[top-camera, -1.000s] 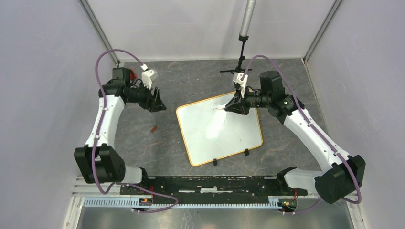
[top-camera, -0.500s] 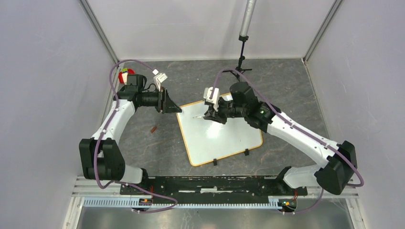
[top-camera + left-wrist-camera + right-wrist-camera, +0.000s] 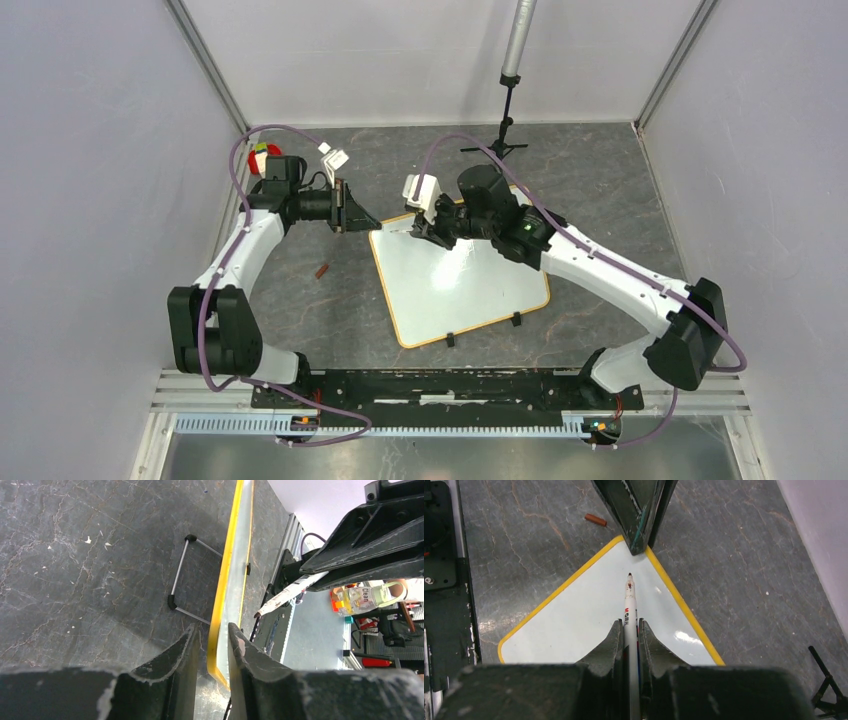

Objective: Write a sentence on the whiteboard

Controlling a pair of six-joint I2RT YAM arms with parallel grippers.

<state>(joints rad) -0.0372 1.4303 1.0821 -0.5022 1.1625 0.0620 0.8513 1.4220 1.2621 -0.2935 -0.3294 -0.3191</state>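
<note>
1 whiteboard (image 3: 470, 290) — 2 clips (image 3: 451, 340) | left gripper (image 3: 370, 225) is closing on its corner | right gripper (image 3: 630, 626) pinches 1 marker (image 3: 629, 600)

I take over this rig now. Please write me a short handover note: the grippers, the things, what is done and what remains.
Left gripper: fingers astride the far-left corner of the whiteboard; a firm clamp cannot be confirmed.
Right gripper: shut on the marker, uncapped, tip over the board near that corner; contact unclear.
Done: marker in hand and poised; no lettering shows on the board.
Left: the whole sentence.
</note>
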